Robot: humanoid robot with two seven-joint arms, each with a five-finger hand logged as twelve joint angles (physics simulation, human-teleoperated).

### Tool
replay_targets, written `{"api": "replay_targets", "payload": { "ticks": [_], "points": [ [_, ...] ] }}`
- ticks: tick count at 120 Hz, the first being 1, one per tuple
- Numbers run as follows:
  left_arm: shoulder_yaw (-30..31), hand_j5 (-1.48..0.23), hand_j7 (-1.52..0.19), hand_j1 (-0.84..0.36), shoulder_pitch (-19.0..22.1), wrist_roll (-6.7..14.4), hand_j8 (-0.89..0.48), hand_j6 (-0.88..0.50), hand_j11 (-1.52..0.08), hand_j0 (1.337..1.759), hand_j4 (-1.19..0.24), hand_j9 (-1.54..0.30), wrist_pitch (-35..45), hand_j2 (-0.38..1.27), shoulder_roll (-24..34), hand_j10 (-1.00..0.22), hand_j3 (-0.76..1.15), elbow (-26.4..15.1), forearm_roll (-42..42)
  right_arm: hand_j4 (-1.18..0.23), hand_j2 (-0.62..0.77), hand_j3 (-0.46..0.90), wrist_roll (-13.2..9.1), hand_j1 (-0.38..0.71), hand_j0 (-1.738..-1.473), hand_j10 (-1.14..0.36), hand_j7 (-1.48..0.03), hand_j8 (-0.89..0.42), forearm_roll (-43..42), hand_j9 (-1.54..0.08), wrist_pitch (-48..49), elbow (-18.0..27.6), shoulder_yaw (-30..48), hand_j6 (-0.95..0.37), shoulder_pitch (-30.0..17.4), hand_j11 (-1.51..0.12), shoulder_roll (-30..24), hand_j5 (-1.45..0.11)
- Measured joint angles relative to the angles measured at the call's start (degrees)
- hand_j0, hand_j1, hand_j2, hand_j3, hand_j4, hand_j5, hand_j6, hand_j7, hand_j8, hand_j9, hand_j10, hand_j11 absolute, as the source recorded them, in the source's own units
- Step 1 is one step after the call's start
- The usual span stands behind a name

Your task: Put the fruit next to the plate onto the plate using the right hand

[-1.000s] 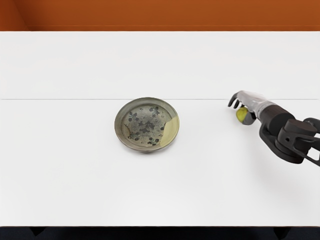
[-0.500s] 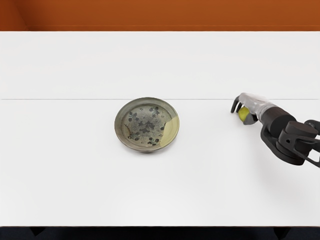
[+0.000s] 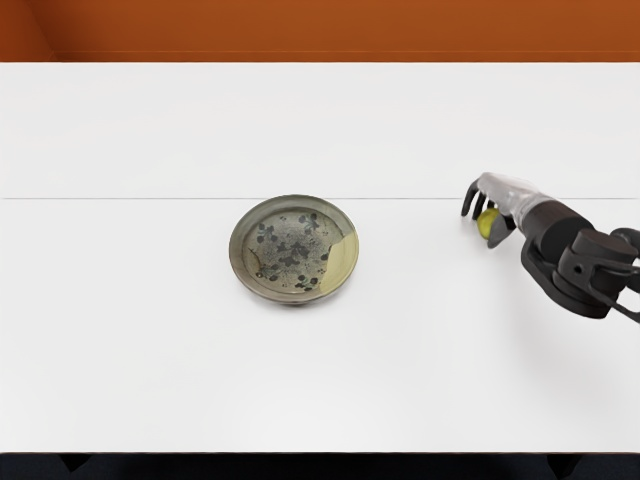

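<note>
A round olive-green plate (image 3: 342,262) with a dark flower pattern lies flat near the middle of the white table. Well to its right sits a small yellow-green fruit (image 3: 488,222), partly covered by my right hand (image 3: 483,213). The hand's arm comes in from the right edge, and its dark fingers curl down over the fruit and close around it. A good part of the fruit shows between the fingers and the thumb. I cannot tell whether the fruit is lifted off the table. The left arm is out of view.
The white table (image 3: 150,330) spans the whole view, with a thin seam line running across it at the height of the hand. An orange-brown wall (image 3: 320,30) stands behind the far edge.
The right hand has shifted slightly up and back over the fruit. Its fingers have curled tighter around the fruit, which shows about as much as before. The plate has not moved.
</note>
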Motion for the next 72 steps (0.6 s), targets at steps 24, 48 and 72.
{"api": "replay_targets", "payload": {
  "ticks": [24,48,72],
  "points": [
    [0.0,-0.03,-0.03,0.32,0.0,0.0,-0.02,-0.02,-0.03,1.658,-0.02,-0.03,0.0,0.0,0.0,-0.02,0.0,0.0,0.0,-0.67,0.3,0.0,0.0,0.25,-1.655,-0.56,-0.88,-0.48,0.3,-0.89,0.3,0.0,0.0,-0.65,1.5,-0.89,0.0,-0.89],
    [0.0,-0.03,-0.03,0.32,0.0,0.0,-0.02,-0.02,-0.03,1.658,-0.02,-0.03,0.0,0.0,0.0,-0.02,0.0,0.0,0.0,-0.69,0.4,0.0,0.0,0.26,-1.656,-0.58,-0.9,-0.5,0.7,-0.92,1.5,0.1,0.0,-0.68,2.7,-0.92,0.3,-0.92],
    [0.0,-0.03,-0.03,0.32,0.0,0.0,-0.02,-0.02,-0.03,1.658,-0.02,-0.03,0.0,0.0,0.0,-0.02,0.0,0.0,0.0,-0.69,0.44,0.0,0.0,0.27,-1.657,-0.59,-0.92,-0.5,1.7,-0.93,3.2,0.6,0.0,-0.67,4.3,-0.93,0.9,-0.94]
  ]
}}
